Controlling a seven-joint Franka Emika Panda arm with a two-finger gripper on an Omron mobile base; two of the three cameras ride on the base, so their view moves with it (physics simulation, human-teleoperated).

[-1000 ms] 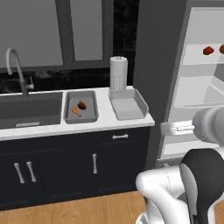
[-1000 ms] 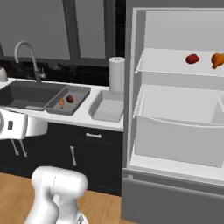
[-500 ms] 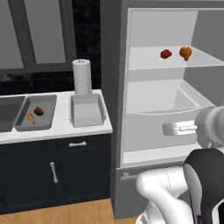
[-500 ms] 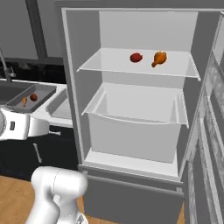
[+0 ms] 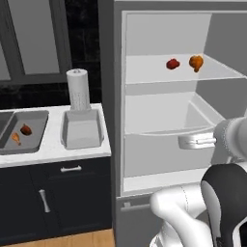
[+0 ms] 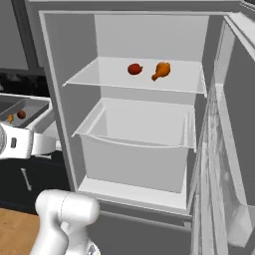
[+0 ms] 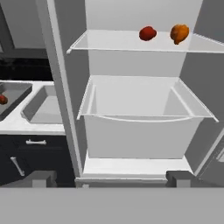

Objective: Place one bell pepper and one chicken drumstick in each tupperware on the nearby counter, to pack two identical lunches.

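Left base view: the camera has swung from the tabletop (image 5: 53, 152) to the open fridge (image 5: 164, 96); one tupperware (image 5: 82, 129) remains empty. Right base view: bell pepper (image 6: 134, 68) and drumstick (image 6: 161, 70) lie on the top shelf. Hand view: fingers (image 7: 111, 178) spread, holding nothing.

A red bell pepper (image 5: 172, 63) and an orange chicken drumstick (image 5: 196, 62) sat close together on the open fridge's top shelf. Over on the white marble-look counter (image 5: 54, 151), one shallow grey tupperware tub (image 5: 82, 128) was empty. The other grey tub (image 5: 23, 133) already had a pepper and drumstick in it.

left tupperware (image 5: 21, 132) cut by frame edge
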